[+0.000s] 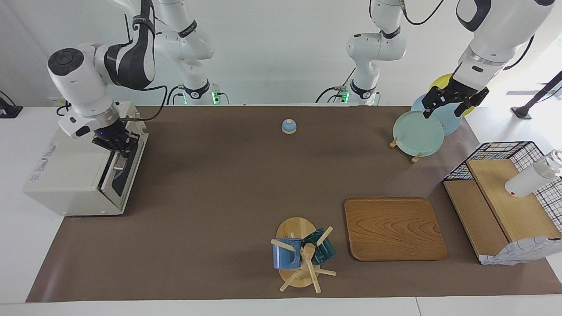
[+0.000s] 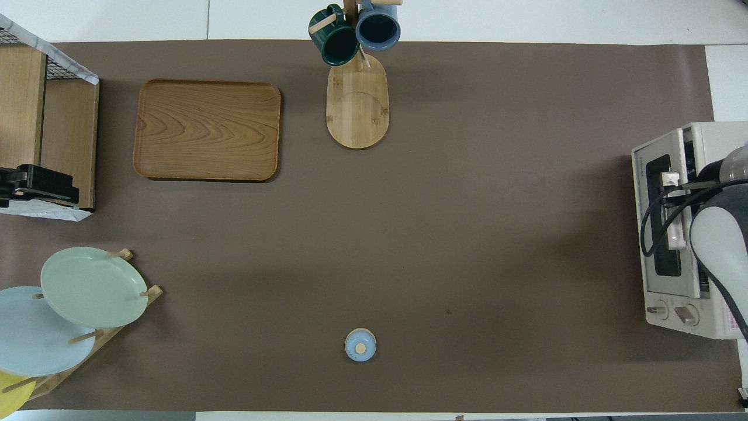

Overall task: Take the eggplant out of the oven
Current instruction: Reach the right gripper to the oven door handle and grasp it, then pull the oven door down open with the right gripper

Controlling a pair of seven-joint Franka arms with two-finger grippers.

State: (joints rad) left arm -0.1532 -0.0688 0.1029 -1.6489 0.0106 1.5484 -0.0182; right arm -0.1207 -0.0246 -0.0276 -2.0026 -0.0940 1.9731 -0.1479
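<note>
The cream-white oven [image 1: 66,175] stands at the right arm's end of the table; it also shows in the overhead view [image 2: 666,292]. Its dark glass door [image 1: 120,180] leans a little out at the top, with a narrow gap to the oven body. My right gripper [image 1: 117,147] is over the door's top edge and shut on the metal bar handle [image 2: 676,234]. The eggplant is hidden. My left gripper [image 1: 454,105] waits open and empty above the left arm's end of the table.
A plate rack with a green plate [image 1: 418,132] stands at the left arm's end, with a wire-and-wood shelf [image 1: 505,197] beside it. A wooden tray [image 1: 394,228], a mug tree [image 1: 300,254] and a small blue bell [image 1: 289,126] are on the brown mat.
</note>
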